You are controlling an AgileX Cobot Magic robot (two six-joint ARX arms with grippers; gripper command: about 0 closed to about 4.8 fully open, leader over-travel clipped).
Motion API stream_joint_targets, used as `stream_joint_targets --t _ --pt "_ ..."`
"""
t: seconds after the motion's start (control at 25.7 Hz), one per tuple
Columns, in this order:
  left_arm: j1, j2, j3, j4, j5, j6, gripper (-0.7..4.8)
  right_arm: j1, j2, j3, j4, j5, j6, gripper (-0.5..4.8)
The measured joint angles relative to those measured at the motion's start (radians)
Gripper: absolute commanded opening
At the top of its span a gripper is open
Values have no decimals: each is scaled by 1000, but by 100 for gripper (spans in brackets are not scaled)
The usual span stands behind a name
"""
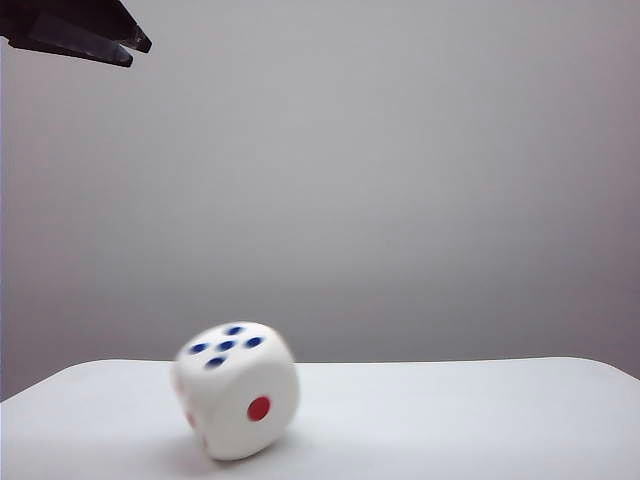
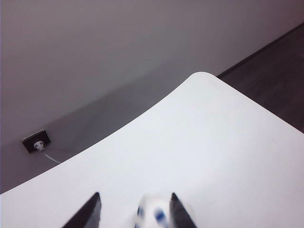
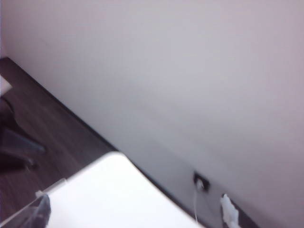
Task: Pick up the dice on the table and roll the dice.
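Below the open left gripper [image 2: 134, 211], die [image 1: 236, 389] tumbles on table [image 1: 480, 420]; right gripper unseen; keep both clear.

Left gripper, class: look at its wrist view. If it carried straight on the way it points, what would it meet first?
Probably the dice, blurred between the open fingers of the left gripper, then the table. Depth is unclear, so the dice may sit below that line.

The big white rounded-corner die [image 1: 237, 389] sits tilted on the white flat table [image 1: 470, 420], left of middle, near its front. The left gripper [image 1: 85, 35] hangs well above it, upper left corner.
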State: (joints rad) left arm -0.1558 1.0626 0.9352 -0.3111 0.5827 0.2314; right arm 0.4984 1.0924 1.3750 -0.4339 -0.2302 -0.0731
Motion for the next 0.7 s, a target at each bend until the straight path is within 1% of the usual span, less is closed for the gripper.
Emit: stream_joint_targets --t 0.12,0.16,0.19,0.27,0.43,0.47,0.51,0.54,0.58,0.7 --pt "0 0 0 -9 0 0 183 0 14 -6 -133 56 -15 479" --pt "0 0 0 -28 0 1 183 -1 33 -34 -223 78 -34 479" --pt "0 0 0 -42 -3 2 183 -1 45 -52 -265 81 -42 479" --pt "0 0 0 -90 -53 15 183 0 65 -99 -323 68 -51 479" --pt "0 0 0 -198 -156 72 182 0 105 -138 -362 -5 -51 479" --pt "0 0 0 -259 -201 84 182 0 131 -155 -380 -55 -50 479" --pt "0 0 0 -316 -226 92 182 0 150 -161 -395 -104 -47 479" --pt "0 0 0 -349 -230 96 182 0 161 -161 -394 -137 -44 479" --pt "0 0 0 -405 -241 113 182 0 177 -161 -393 -195 -40 479" --pt "0 0 0 -475 -316 128 182 1 205 -161 -392 -266 -40 479"
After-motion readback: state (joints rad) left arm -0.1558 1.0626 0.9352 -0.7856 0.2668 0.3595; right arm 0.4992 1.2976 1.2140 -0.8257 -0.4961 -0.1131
